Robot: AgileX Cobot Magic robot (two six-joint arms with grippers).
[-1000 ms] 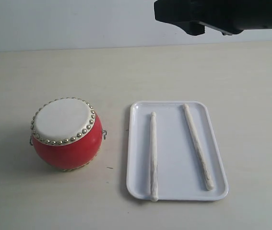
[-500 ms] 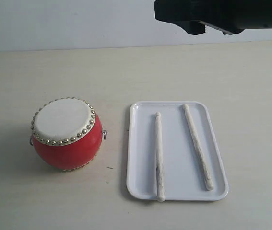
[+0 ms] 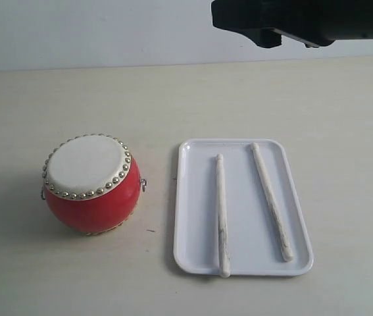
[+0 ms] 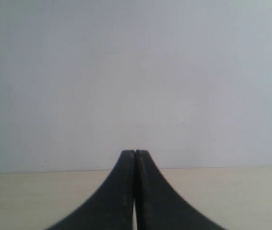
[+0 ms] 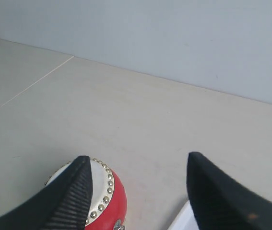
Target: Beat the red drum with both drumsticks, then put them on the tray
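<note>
The two drumsticks lie side by side on the white tray, and the end of one pokes out over the tray's rim on the side nearest the tabletop's front edge. The tray sits on the tabletop toward its right edge, and the red drum stands near it, not touching, more toward the left edge, cream top up. The left gripper is squeezed tight on nothing, and the right gripper is about half open and holds nothing.
</note>
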